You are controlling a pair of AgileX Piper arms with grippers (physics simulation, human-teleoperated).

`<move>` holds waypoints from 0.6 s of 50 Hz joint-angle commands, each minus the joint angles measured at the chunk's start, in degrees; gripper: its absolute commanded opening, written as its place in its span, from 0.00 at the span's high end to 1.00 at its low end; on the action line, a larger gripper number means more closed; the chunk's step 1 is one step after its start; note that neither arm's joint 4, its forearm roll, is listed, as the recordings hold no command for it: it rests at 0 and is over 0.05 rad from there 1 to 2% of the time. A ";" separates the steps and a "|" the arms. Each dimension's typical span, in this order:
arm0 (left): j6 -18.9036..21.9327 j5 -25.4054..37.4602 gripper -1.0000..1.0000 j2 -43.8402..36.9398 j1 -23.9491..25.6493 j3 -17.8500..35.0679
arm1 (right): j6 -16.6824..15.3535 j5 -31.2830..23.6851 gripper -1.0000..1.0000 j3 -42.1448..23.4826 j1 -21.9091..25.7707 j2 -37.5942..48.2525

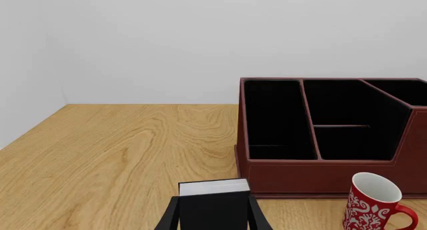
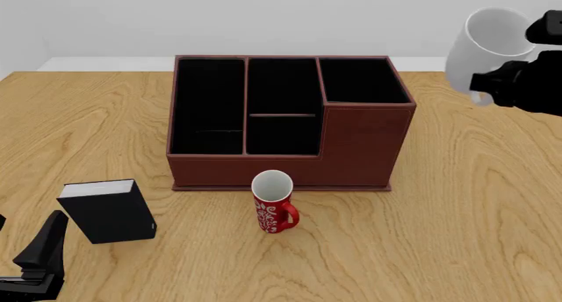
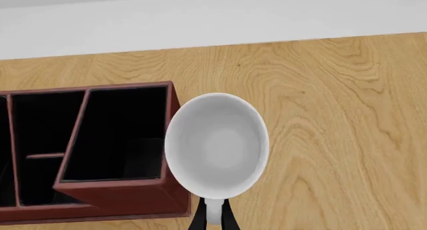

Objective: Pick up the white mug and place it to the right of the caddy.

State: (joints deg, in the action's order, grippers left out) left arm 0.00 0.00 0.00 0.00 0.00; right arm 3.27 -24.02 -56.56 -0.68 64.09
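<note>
My right gripper (image 2: 493,85) is shut on the handle of the white mug (image 2: 487,49) and holds it in the air, tilted, above the table to the right of the caddy's (image 2: 360,144) tall section. In the right wrist view the white mug (image 3: 217,145) shows its open mouth, with the fingers (image 3: 199,217) pinching the handle and the caddy (image 3: 127,195) just beside it below. My left gripper (image 2: 42,249) is open and empty, low at the near left. The caddy (image 1: 313,172) also shows in the left wrist view.
A small black book (image 2: 107,210) stands just ahead of the left gripper (image 1: 213,222) and also shows in the left wrist view (image 1: 213,202). A red patterned mug (image 2: 274,203) stands in front of the caddy and is visible from the left wrist (image 1: 373,202). Bare wooden table (image 2: 474,203) lies right of the caddy.
</note>
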 commanded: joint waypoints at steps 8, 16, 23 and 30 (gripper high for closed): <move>0.00 0.00 0.00 0.00 0.00 0.00 | 1.56 2.49 1.00 1.67 -0.51 2.09; 0.00 0.00 0.00 0.00 0.00 0.00 | 2.37 4.17 1.00 2.74 -0.59 3.42; 0.00 0.00 0.00 0.00 0.00 0.00 | 2.51 5.43 1.00 3.59 -0.60 4.72; 0.00 0.00 0.00 0.00 0.00 0.00 | 2.59 6.34 1.00 4.38 -0.58 6.05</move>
State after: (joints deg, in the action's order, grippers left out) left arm 0.00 0.00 0.00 0.00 0.00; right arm 5.02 -19.25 -53.07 -1.26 68.53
